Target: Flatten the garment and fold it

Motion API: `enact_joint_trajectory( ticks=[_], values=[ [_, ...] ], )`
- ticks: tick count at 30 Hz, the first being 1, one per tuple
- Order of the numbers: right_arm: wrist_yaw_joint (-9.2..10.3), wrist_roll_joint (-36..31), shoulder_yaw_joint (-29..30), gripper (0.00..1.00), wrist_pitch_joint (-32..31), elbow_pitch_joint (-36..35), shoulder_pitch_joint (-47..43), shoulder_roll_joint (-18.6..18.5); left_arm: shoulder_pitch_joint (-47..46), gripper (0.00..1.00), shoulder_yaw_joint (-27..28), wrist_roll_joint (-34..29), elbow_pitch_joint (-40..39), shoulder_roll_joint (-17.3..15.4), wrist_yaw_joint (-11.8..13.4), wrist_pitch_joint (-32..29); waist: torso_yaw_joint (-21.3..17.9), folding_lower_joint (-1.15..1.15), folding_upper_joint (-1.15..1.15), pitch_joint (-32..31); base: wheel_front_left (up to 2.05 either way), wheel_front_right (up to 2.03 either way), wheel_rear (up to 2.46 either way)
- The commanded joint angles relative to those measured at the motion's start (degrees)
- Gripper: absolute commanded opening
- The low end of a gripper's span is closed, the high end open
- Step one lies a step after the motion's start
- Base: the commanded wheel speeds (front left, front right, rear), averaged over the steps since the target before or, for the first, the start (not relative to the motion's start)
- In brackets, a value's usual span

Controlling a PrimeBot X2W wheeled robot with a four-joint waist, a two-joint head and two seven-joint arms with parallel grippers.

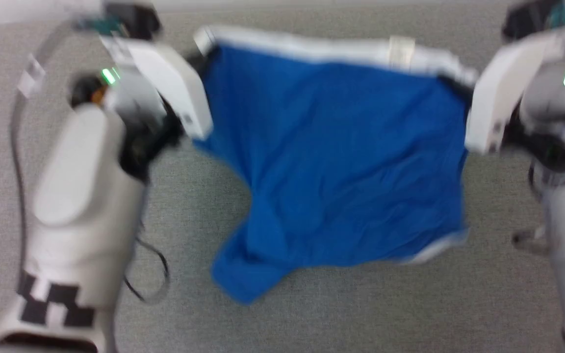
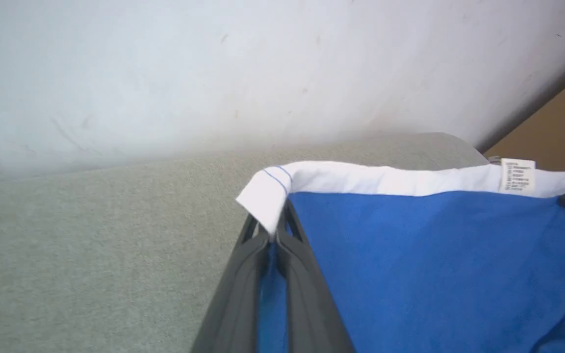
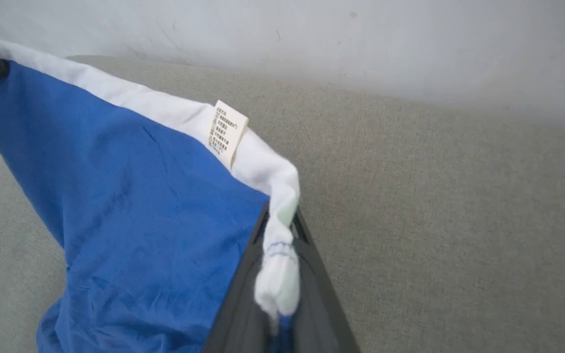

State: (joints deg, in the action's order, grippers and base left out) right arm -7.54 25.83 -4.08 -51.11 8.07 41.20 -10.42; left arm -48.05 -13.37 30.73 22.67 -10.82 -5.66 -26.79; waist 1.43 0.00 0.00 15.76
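Blue garment (image 1: 341, 162) stretched btw both claws over grey surface (image 1: 361, 309), L claw (image 2: 275, 230) pinching white waistband (image 1: 312, 49) corner at 10 o'clock, R claw (image 3: 280, 230) pinching corner at 2, legs sagging twd 6.

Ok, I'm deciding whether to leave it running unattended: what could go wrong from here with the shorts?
1. The left end effector and right end effector each pinch only a corner of the white waistband; a hard stretch might pull one free.
2. One leg of the garment is bunched up, so it may crease under when laid on the grey surface.
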Motion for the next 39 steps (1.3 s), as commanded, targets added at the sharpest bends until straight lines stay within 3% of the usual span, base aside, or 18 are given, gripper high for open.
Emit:
enact_joint_trajectory(
  ticks=[1,9,17,21,26,32,36,39],
  values=[
    [0.05,0.2,-0.1,0.0,-0.1,0.2,1.5,0.0,-1.2,0.0,0.2,-0.5,0.0,-0.5,0.3,-0.2,0.0,0.0,0.0,0.3,0.0,0.0,0.0],
    [0.05,-1.7,0.6,0.0,4.7,10.6,24.3,3.5,-17.7,0.0,3.4,-3.8,4.0,-2.8,5.4,2.6,0.1,0.0,0.0,3.6,0.0,0.0,0.0],
    [0.05,-5.3,-0.3,0.0,20.4,20.2,40.2,5.9,-29.7,0.0,6.2,-6.8,6.7,-4.1,8.1,15.6,-0.1,0.0,0.0,7.4,0.0,0.0,0.0],
    [0.05,-5.8,-0.3,0.0,28.7,24.6,43.6,6.3,-31.4,0.0,7.0,-6.8,8.1,-3.8,7.2,22.8,0.3,0.0,0.0,8.8,0.0,0.0,0.0],
    [0.05,-3.1,-2.9,0.0,32.8,29.0,41.0,5.5,-29.0,0.0,5.9,-6.6,10.3,-3.2,4.2,28.4,1.5,0.0,0.0,8.7,0.0,0.0,0.0],
    [0.05,4.8,-9.7,0.0,34.8,27.3,30.2,0.8,-19.9,0.0,3.1,-6.4,9.7,-2.1,1.7,30.5,3.1,0.0,0.0,5.5,0.0,0.0,0.0],
    [0.05,11.2,-13.5,0.0,35.7,22.6,19.1,-2.6,-9.1,0.0,2.4,-5.5,5.7,-1.4,1.8,31.5,3.7,0.0,0.0,1.9,0.0,0.0,0.0],
    [0.05,14.5,-16.5,0.0,37.5,17.2,9.5,-5.6,0.8,0.0,2.5,-4.9,1.4,-1.5,3.3,32.1,4.0,0.0,0.0,-1.3,0.0,0.0,0.0]
  ],
)
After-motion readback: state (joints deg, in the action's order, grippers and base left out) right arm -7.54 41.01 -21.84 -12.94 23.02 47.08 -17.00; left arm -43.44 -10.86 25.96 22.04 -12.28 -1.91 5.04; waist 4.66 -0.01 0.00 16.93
